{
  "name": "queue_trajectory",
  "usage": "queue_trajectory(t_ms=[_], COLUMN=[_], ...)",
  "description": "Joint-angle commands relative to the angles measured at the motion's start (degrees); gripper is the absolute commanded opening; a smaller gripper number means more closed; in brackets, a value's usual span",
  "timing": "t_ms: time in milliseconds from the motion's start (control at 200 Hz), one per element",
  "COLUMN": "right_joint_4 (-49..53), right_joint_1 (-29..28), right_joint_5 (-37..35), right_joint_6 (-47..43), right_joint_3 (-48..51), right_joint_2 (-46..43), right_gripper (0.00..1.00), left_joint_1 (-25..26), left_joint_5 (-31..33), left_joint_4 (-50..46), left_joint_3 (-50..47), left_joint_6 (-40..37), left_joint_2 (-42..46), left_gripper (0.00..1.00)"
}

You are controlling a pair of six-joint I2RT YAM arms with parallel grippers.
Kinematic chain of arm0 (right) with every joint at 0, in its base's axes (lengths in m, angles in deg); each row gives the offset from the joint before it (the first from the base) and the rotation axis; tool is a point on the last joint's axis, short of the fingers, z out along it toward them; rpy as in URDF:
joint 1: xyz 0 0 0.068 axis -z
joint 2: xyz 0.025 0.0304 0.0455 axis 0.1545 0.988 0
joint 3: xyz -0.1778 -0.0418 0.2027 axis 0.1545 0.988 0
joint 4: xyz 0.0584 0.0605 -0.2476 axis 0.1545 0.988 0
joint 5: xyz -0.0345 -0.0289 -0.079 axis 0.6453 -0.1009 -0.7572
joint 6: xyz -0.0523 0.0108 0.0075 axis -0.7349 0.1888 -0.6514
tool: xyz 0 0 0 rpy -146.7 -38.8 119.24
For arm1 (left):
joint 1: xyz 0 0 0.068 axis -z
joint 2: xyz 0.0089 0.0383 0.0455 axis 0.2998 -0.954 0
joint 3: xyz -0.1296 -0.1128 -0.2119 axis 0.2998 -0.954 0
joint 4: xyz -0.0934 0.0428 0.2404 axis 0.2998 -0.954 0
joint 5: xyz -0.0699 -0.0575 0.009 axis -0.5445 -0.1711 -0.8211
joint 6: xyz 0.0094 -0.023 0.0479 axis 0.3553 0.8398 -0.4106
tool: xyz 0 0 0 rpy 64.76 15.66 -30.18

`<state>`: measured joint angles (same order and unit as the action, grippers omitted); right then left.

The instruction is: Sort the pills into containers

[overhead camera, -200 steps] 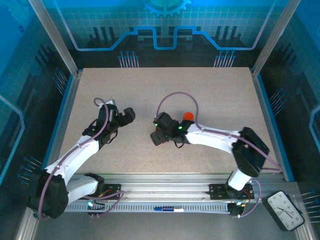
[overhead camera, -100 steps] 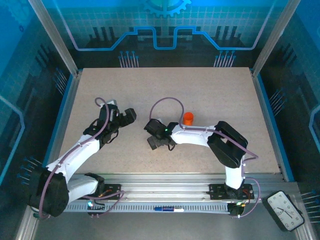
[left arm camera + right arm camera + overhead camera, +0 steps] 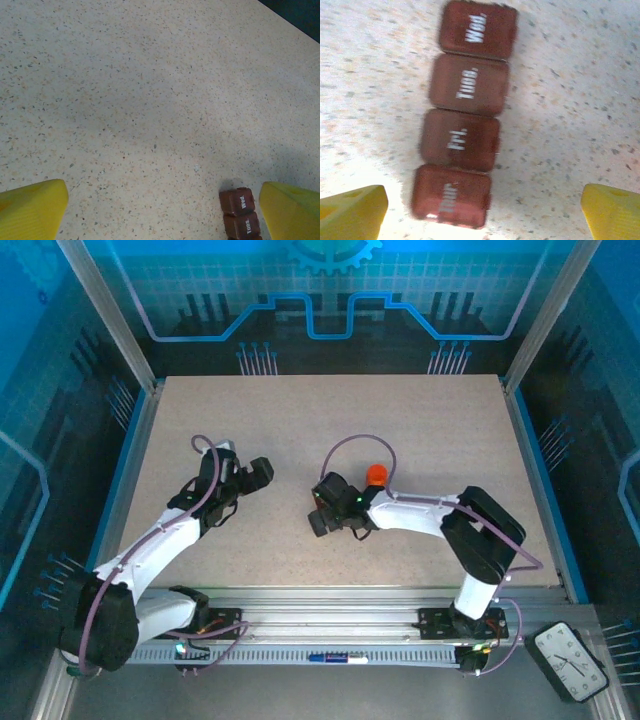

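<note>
Both pincers stand spread: left pincer (image 3: 162, 210) beside the containers (image 3: 464, 116), right pincer (image 3: 482, 212) over them, seemingly not touching.

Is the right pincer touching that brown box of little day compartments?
Apart. The right wrist view shows bare table between the containers and both yellow fingers of the open right pincer.

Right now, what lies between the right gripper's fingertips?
In the right wrist view, the containers, a brown strip, lie on the table between the fingertips of the open right gripper, nearer the image-left one; the rest is bare.
</note>
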<state>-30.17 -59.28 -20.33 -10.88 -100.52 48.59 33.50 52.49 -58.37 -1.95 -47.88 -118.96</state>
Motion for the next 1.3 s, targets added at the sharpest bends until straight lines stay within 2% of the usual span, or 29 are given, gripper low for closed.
queue_trajectory(t_ms=[0,310,580,861,1046,1296], right_joint_4=[-6.32,-7.28,-6.72,-5.32,-5.4,-5.77], right_joint_1=[1.25,5.21,6.19,4.79,3.06,-1.48], right_joint_5=[5.39,8.57,13.67,13.94,15.24,17.53], right_joint_6=[-3.18,-4.91,-0.79,2.16,3.49,5.94], right_joint_3=[1.38,1.99,1.62,0.64,0.24,-3.61], right_joint_2=[-2.24,-2.19,-0.56,3.04,3.79,5.58], right_gripper=[1.0,1.0,1.0,1.0,1.0,0.99], left_joint_1=[0.38,0.38,0.38,-0.13,-2.6,-9.98], left_joint_5=[-1.37,-2.62,-4.98,0.39,-0.16,-4.69], left_joint_4=[1.29,1.93,1.43,-3.39,-4.94,-5.37], left_joint_3=[0.09,0.69,1.79,3.85,4.52,4.58], left_joint_6=[0.32,4.58,3.7,1.44,0.63,1.33], left_joint_2=[0.08,-0.32,-1.65,-0.47,1.08,3.58], left_gripper=[0.99,0.99,0.99,0.99,0.99,0.99])
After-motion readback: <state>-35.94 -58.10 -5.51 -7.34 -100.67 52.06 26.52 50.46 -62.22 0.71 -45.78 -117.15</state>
